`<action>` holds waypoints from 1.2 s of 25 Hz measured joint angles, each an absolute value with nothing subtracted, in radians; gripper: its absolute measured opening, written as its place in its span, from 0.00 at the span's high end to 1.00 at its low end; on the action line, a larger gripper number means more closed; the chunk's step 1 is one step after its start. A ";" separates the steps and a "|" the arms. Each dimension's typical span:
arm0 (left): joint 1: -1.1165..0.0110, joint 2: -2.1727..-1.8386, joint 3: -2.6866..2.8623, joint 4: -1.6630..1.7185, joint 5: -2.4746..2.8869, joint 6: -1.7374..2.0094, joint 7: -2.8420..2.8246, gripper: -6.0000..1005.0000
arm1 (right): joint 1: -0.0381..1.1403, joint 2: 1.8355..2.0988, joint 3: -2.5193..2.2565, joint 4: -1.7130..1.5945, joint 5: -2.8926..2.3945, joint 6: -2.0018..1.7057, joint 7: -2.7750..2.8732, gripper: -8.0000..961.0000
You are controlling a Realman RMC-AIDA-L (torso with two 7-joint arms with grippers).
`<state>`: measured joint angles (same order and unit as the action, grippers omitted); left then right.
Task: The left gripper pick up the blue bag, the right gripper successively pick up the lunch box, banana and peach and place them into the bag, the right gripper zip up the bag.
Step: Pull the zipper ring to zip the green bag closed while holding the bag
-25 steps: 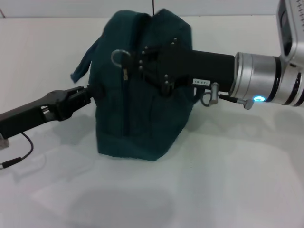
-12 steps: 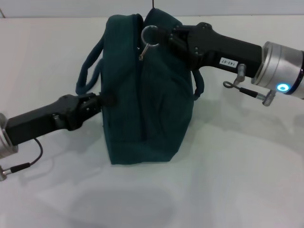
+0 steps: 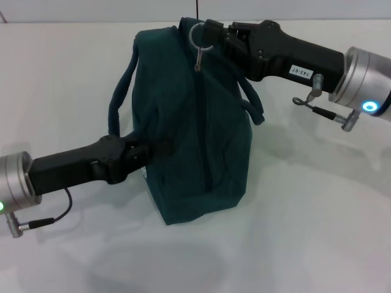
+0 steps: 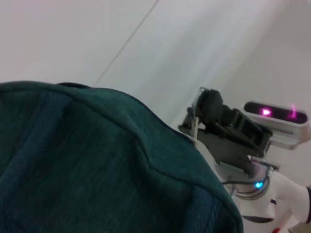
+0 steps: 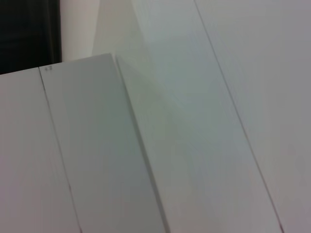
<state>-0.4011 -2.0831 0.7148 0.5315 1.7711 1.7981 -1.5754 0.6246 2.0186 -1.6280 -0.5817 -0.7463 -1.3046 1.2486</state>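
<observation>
The blue bag [image 3: 183,122] stands tilted on the white table [image 3: 305,220], and its zipper runs down the side facing me. My left gripper [image 3: 145,155] is shut on the fabric of the bag's lower left side. My right gripper [image 3: 211,33] is at the bag's top end, shut on the metal ring pull [image 3: 196,30] of the zipper. In the left wrist view the bag's teal fabric [image 4: 87,165] fills the foreground, with the right gripper [image 4: 206,104] beyond it. The lunch box, banana and peach are out of view.
One loop handle [image 3: 119,101] hangs off the bag's left side and the other [image 3: 253,110] off its right. The right wrist view shows pale panels and a black area at the top left. The right arm's wrist camera shows beside the right gripper in the left wrist view.
The right gripper has carried the ring pull up along the zipper to the bag's top end. The left arm has pushed in to the right, and the bag has turned and tilted.
</observation>
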 joint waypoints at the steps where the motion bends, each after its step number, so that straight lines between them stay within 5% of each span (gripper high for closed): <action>1: -0.401 -2.083 0.719 0.531 1.771 1.800 -1.574 0.94 | 0.625 2.019 -1.625 -0.582 -0.746 -1.303 1.249 0.98; 30: -0.293 -2.063 0.555 0.526 1.762 1.863 -1.478 0.88 | 0.568 2.027 -1.613 -0.623 -0.746 -1.142 1.172 0.98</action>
